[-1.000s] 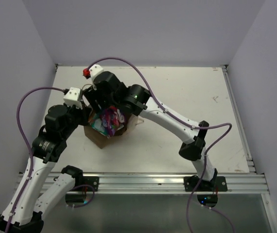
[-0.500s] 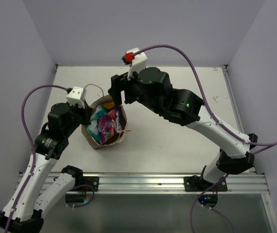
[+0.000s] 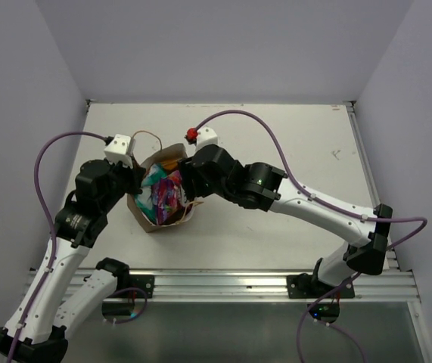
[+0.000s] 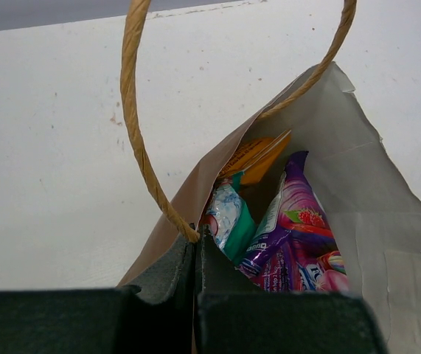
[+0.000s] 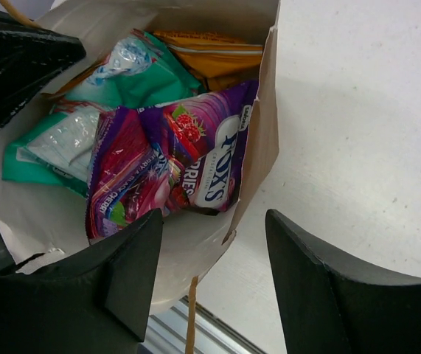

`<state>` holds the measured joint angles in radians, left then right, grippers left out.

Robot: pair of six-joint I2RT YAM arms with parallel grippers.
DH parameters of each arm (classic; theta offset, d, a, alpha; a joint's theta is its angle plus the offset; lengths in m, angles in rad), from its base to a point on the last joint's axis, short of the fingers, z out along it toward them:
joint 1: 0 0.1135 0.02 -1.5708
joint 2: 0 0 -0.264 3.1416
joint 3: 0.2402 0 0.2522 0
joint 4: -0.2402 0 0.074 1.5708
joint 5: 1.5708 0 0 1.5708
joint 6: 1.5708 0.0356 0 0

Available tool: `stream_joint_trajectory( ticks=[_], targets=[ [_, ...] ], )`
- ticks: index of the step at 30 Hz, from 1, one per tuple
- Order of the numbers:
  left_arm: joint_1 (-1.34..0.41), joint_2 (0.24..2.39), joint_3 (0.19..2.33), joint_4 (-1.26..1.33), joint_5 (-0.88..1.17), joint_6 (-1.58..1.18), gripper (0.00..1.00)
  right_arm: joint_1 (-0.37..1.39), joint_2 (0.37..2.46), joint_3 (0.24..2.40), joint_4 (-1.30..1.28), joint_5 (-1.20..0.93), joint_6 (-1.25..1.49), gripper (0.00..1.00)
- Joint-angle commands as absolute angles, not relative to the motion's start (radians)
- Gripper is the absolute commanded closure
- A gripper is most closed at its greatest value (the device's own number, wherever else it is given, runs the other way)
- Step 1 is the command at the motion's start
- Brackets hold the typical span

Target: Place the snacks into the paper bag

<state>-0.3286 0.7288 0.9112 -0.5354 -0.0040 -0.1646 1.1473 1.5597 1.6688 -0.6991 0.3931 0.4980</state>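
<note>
The brown paper bag (image 3: pixel 146 219) stands open at the table's left-middle. Inside it lie the purple Fox's candy bag (image 5: pixel 188 158), the teal-white packet (image 5: pixel 133 81) and the orange chip bag (image 5: pixel 210 51); the dark brown chip bag is hidden. They also show in the left wrist view: purple bag (image 4: pixel 298 236), teal packet (image 4: pixel 228 217), orange bag (image 4: pixel 258 155). My left gripper (image 4: pixel 197 243) is shut on the bag's left rim beside a twisted handle (image 4: pixel 133 133). My right gripper (image 5: pixel 214 228) is open and empty, jaws astride the bag's right wall (image 5: pixel 258 158).
The white table (image 3: pixel 291 151) stretches right and back of the bag. A metal rail (image 3: pixel 223 283) runs along the near edge. Grey walls stand at the left, back and right.
My right arm came up out of the bag with its gripper empty, then came back down to the bag's right rim. The purple bag stays inside. The left gripper kept its hold on the rim.
</note>
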Motion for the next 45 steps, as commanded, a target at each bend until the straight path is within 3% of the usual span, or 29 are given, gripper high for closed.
stream_joint_trajectory(
  ticks=[1,7,14,17,18,21,45],
  targets=[
    [-0.334,0.742,0.891,-0.574,0.021,-0.172,1.0,1.152,1.535,1.641,-0.699,0.379,0.575,0.39],
    [-0.334,0.744,0.89,-0.571,0.02,-0.17,1.0,1.152,1.578,1.644,-0.759,0.359,0.595,0.52],
    [-0.337,0.742,0.89,-0.569,0.021,-0.169,1.0,1.152,1.608,1.611,-0.776,0.351,0.594,0.58],
    [-0.344,0.744,0.89,-0.571,0.023,-0.167,1.0,1.152,1.617,1.592,-0.772,0.353,0.591,0.69],
    [-0.347,0.742,0.89,-0.572,0.025,-0.167,1.0,1.151,1.618,1.594,-0.781,0.357,0.589,0.81],
    [-0.357,0.742,0.893,-0.58,0.037,-0.176,1.0,1.152,1.617,1.612,-0.814,0.4,0.588,1.0],
    [-0.431,0.721,0.934,-0.758,0.201,-0.367,1.0,0.944,1.687,1.93,-1.103,0.38,0.416,1.0]
  ],
)
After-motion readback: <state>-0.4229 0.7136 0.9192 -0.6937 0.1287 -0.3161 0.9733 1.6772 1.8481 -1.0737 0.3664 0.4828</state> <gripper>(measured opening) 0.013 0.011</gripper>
